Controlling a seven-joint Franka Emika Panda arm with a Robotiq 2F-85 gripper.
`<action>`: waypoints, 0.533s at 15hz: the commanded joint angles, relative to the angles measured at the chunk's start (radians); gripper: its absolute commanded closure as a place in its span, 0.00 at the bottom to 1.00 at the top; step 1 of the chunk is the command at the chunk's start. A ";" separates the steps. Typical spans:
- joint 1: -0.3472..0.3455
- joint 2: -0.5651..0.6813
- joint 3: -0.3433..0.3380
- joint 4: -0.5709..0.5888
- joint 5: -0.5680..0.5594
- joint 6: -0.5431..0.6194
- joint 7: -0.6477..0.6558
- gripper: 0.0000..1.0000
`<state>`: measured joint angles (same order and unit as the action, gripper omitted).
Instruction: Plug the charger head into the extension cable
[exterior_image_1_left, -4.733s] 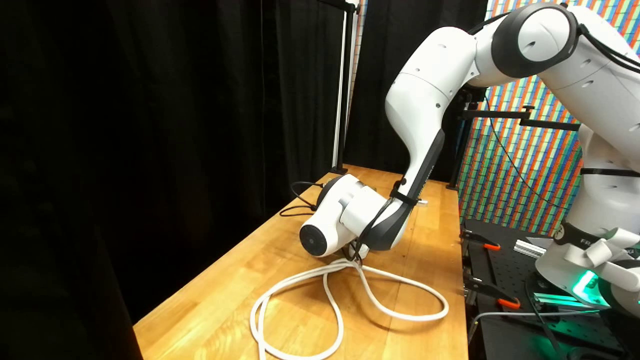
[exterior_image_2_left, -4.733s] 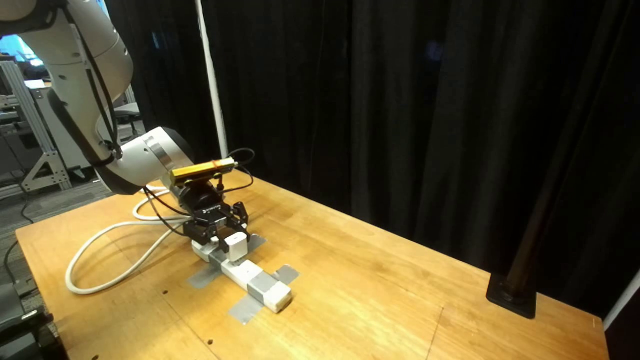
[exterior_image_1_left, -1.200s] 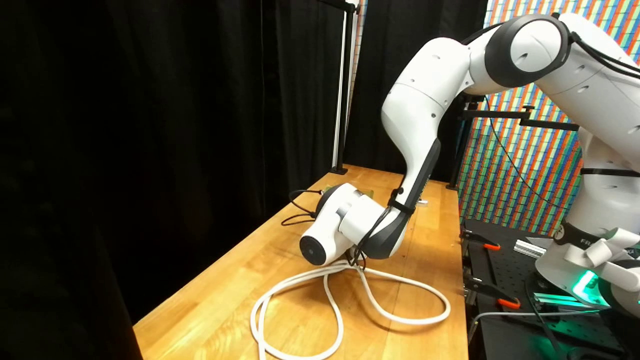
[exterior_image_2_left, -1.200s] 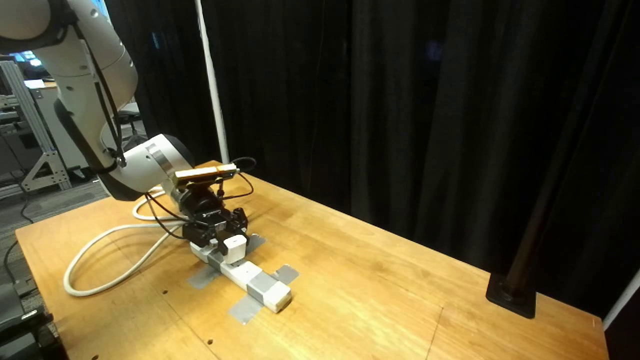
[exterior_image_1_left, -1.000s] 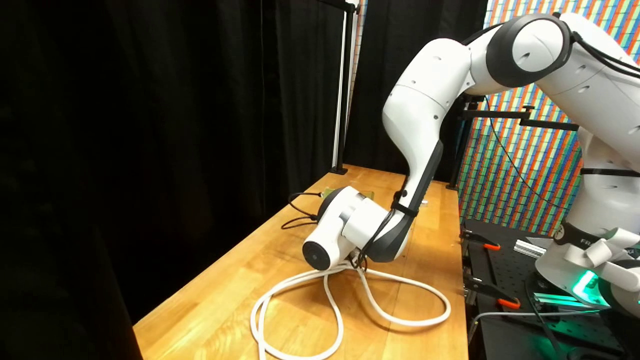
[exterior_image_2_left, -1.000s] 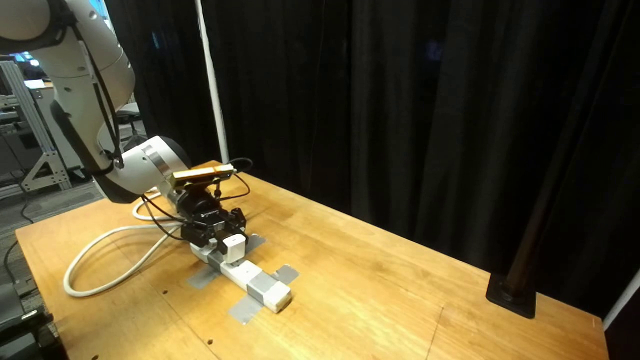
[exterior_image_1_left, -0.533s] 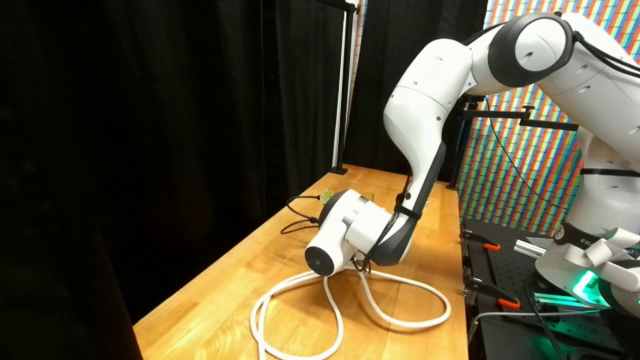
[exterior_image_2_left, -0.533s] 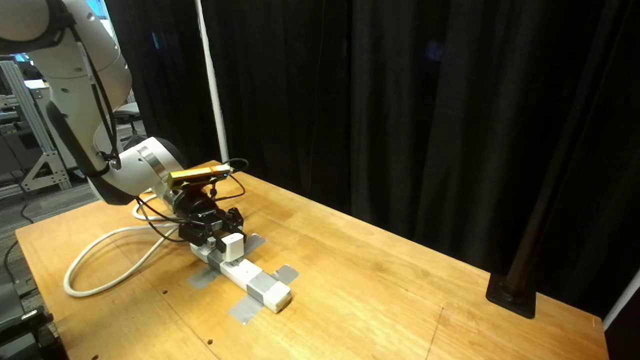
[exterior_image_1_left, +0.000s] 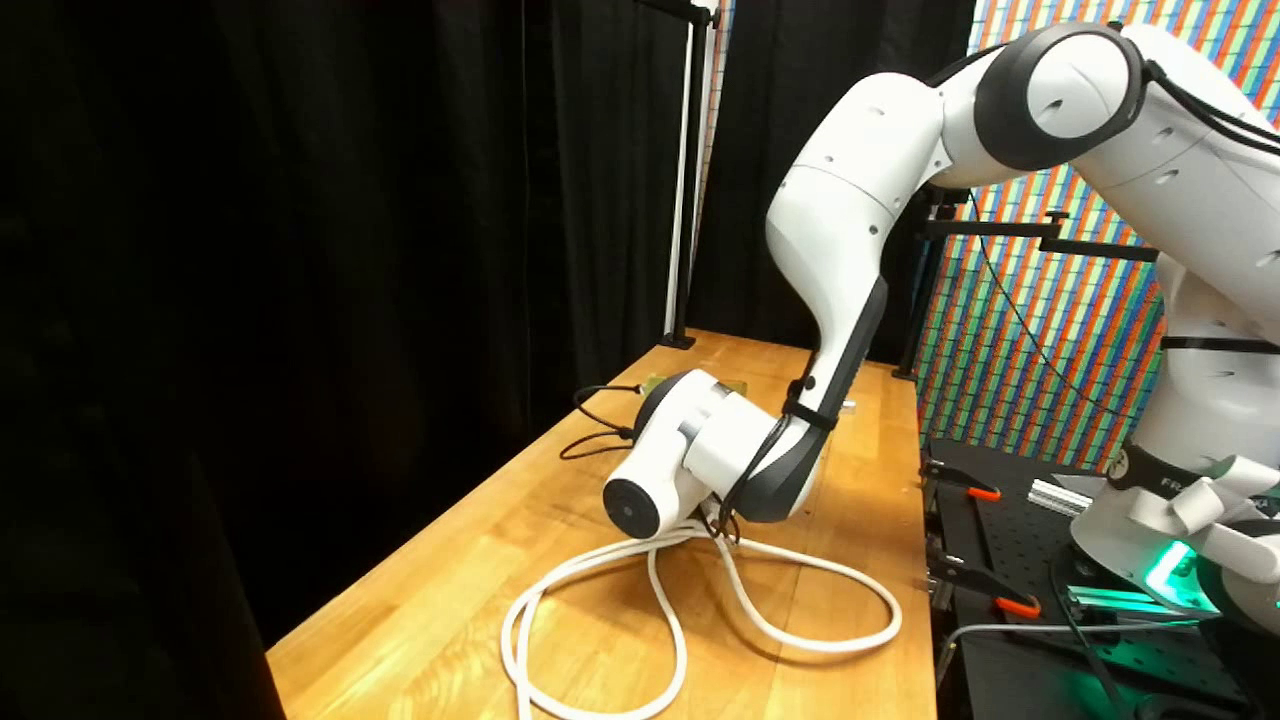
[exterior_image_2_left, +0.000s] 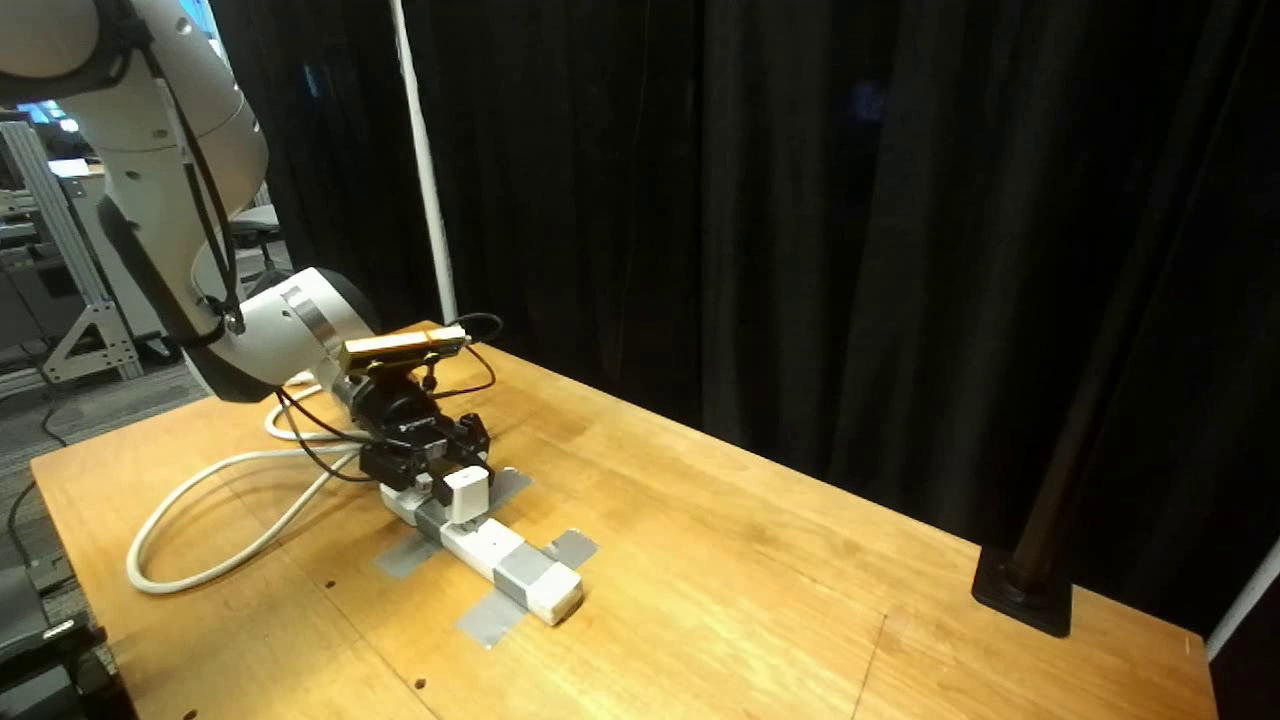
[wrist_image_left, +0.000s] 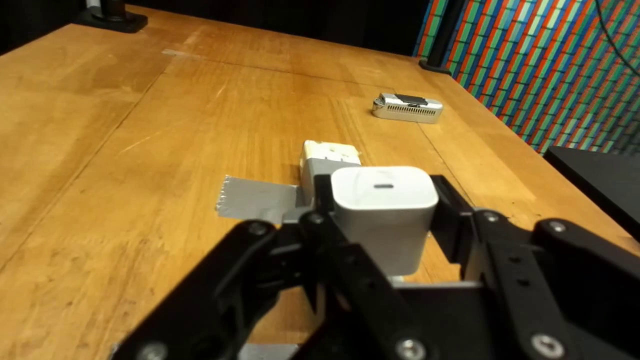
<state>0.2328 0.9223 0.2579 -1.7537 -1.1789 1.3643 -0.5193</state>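
The charger head (wrist_image_left: 385, 235), a small white block with a slot in its top, is held upright between the black fingers of my gripper (wrist_image_left: 383, 207). In an exterior view the charger head (exterior_image_2_left: 467, 495) is over the white socket block of the extension cable (exterior_image_2_left: 485, 547), near the block's middle. Its underside is close to the block; whether they touch or the prongs are in the slots, I cannot tell. The cord of the extension cable (exterior_image_1_left: 835, 646) lies in loose white loops behind the gripper. In the wrist view the charger head and fingers hide much of the socket block.
Grey tape (exterior_image_2_left: 492, 617) holds the socket block to the wooden table (exterior_image_2_left: 760, 560). Farther along lies a small silver-and-black item (wrist_image_left: 407, 107). A black stand base (exterior_image_2_left: 1020, 590) is at the table's far end, and a black curtain hangs along one side.
Over the last several seconds my arm has come lower and its tilt has shifted, while the charger head has moved only slightly. In the last half second the wrist has risen a little, still gripping it.
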 joint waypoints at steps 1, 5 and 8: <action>-0.026 -0.025 0.029 -0.023 0.082 0.026 0.002 0.77; -0.029 -0.050 0.025 -0.022 0.097 0.042 0.009 0.77; -0.034 -0.075 0.022 -0.033 0.106 0.048 0.009 0.77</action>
<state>0.2072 0.8955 0.2601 -1.7501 -1.1292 1.4008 -0.5162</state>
